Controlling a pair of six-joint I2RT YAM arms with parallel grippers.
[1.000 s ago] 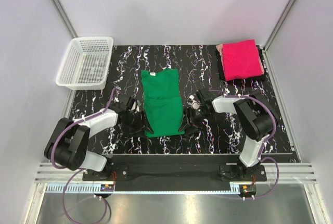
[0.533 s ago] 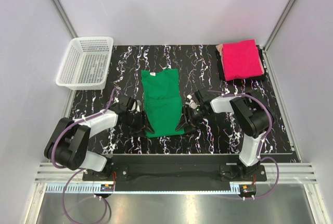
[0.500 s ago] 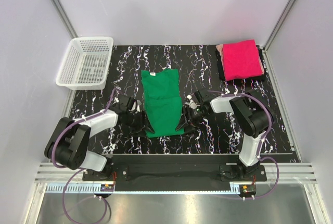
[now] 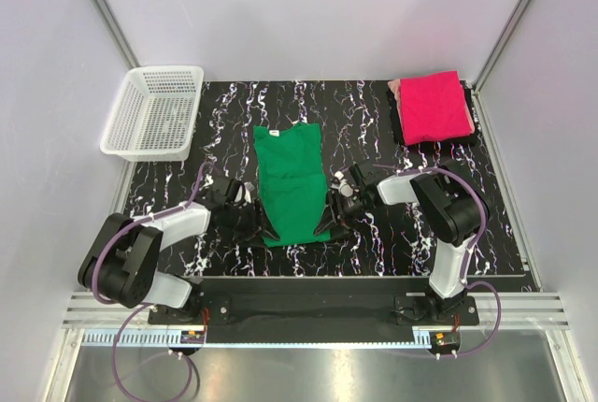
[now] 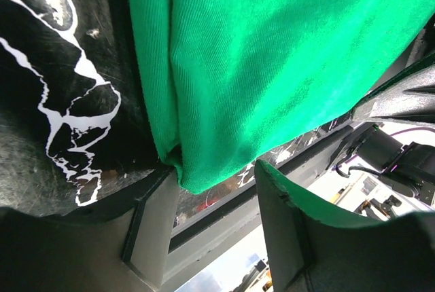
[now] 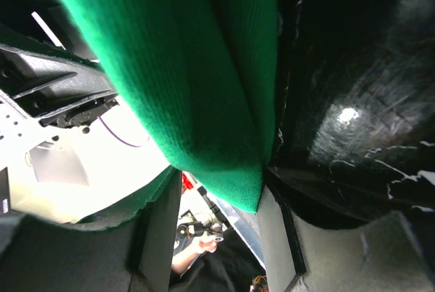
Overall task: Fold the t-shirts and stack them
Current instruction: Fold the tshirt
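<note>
The green t-shirt (image 4: 291, 182) lies lengthwise in a narrow fold in the middle of the black marbled table (image 4: 364, 107), collar label at the far end. My left gripper (image 4: 252, 220) is low at its near left corner and my right gripper (image 4: 333, 218) at its near right corner. In the left wrist view the green hem (image 5: 272, 54) rests on one finger of the open left gripper (image 5: 211, 200), with a gap to the other finger. The right wrist view is alike: cloth (image 6: 170, 68) lies against one finger of the open right gripper (image 6: 216, 221). The pink t-shirt (image 4: 432, 107) lies folded at the back right.
A white mesh basket (image 4: 154, 112) stands at the back left corner. The pink shirt lies on something dark near the right wall. Metal frame posts rise at both back corners, and a rail runs along the near edge.
Both grippers have edged inward onto the green shirt's near corners, the right one more. The shirt itself has hardly moved.
</note>
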